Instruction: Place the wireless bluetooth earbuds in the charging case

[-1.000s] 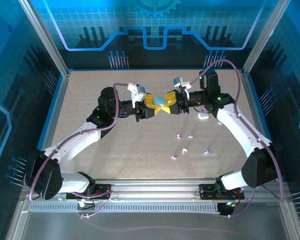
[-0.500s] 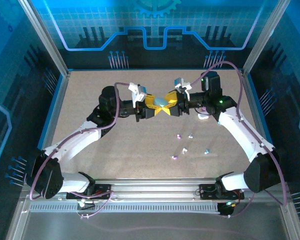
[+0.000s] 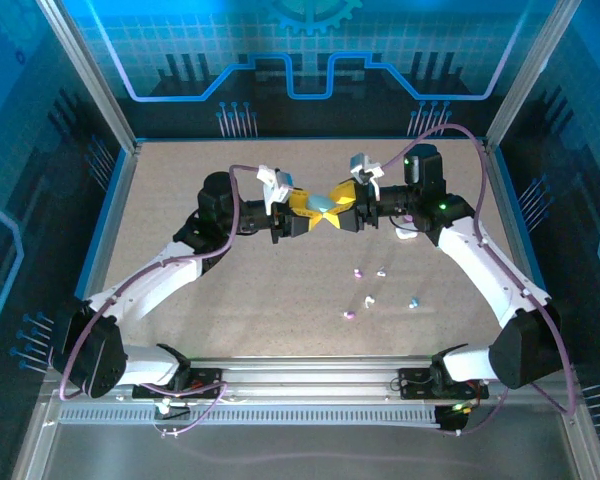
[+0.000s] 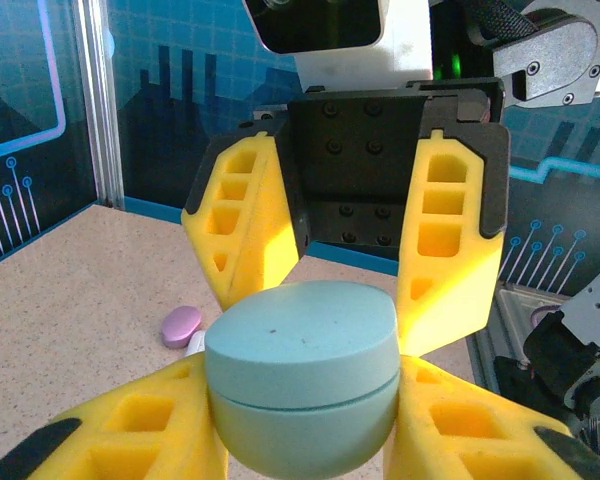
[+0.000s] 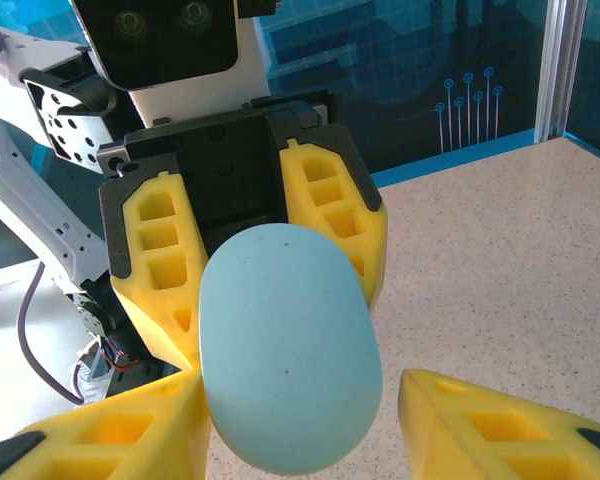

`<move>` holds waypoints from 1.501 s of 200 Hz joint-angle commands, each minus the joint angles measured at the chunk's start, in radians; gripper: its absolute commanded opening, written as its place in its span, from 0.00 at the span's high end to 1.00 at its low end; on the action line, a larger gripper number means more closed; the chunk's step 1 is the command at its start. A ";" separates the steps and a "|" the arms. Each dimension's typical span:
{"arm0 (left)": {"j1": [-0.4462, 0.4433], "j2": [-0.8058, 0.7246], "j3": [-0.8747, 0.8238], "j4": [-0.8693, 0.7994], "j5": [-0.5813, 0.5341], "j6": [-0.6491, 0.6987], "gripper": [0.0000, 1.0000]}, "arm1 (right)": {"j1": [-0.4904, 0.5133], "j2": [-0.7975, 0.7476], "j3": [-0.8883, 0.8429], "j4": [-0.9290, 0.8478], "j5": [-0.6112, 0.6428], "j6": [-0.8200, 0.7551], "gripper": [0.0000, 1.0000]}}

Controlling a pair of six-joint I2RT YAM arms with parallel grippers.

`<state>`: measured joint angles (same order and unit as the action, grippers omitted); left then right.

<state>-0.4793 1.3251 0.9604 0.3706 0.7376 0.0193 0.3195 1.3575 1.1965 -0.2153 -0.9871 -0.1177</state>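
Observation:
A light blue, pebble-shaped charging case point(image 3: 323, 203) hangs above the middle of the table, lid closed. My left gripper point(image 3: 313, 212) is shut on it: in the left wrist view both yellow fingers point(image 4: 130, 425) press its sides point(image 4: 300, 370). My right gripper point(image 3: 334, 211) faces it from the other side and stands open. In the right wrist view the case point(image 5: 285, 345) rests against one finger point(image 5: 120, 430), with a gap to the other. Several tiny earbuds lie loose on the table nearer the bases, among them a pinkish one point(image 3: 357, 272), a white one point(image 3: 366, 300) and a light blue one point(image 3: 414, 302).
A white case point(image 3: 406, 235) lies on the table under the right arm. A pinkish-purple case point(image 4: 180, 325) lies on the table below the held case. The speckled tabletop point(image 3: 180, 180) is walled by blue panels and metal posts.
The right gripper's jaws have spread apart from the light blue case. The left gripper keeps its hold on the case, and both arms stay nearly where they were.

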 commanded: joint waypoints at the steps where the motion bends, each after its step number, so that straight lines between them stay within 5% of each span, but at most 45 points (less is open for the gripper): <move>1: -0.011 -0.014 -0.015 -0.026 0.085 0.039 0.74 | -0.023 -0.012 0.005 0.057 0.068 0.031 0.48; 205: -0.014 -0.006 -0.011 -0.064 0.085 0.057 0.73 | 0.008 -0.020 0.007 0.059 0.198 -0.045 0.51; 256: -0.020 -0.003 -0.009 -0.062 0.087 0.057 0.72 | 0.040 0.004 0.053 -0.038 0.181 -0.135 0.61; 300: -0.020 -0.004 -0.014 -0.068 0.065 0.065 0.66 | 0.046 0.009 0.080 -0.081 0.124 -0.160 0.80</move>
<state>-0.4892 1.3251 0.9497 0.2935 0.7761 0.0555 0.3546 1.3571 1.2320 -0.2504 -0.8318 -0.2459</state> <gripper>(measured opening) 0.357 0.221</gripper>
